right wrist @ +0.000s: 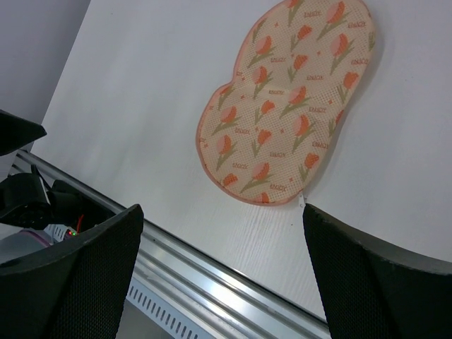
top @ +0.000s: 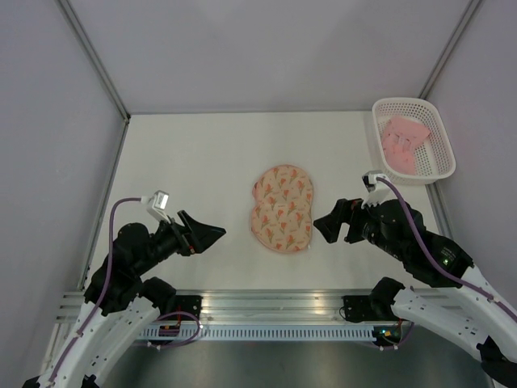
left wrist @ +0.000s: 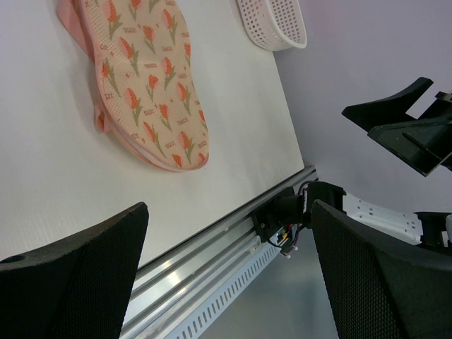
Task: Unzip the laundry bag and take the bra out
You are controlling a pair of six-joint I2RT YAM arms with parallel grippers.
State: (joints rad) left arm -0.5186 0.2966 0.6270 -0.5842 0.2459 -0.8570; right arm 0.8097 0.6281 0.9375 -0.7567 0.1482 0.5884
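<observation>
Alright, both arms reach in high above the table from the near edge, one on each side of the laundry bag (top: 282, 208). The bag lies flat near the middle of the table with its tulip print facing up and its pink trim running round the edge. It looks closed, so whatever is inside is hidden. In the right wrist view a small white tab (right wrist: 301, 200) pokes out at the bag's near edge.

The left gripper (top: 214, 234) points toward the bag from the left, not touching it. Its jaws are spread wide, with nothing between them. The right gripper (top: 319, 225) sits just beside the bag's right edge, and its jaws are also spread and hold nothing.

Off in the far right corner there's a white basket (top: 443, 149) with a pink cloth (top: 401, 145) lying in it. I can't tell whether that's the bra.
</observation>
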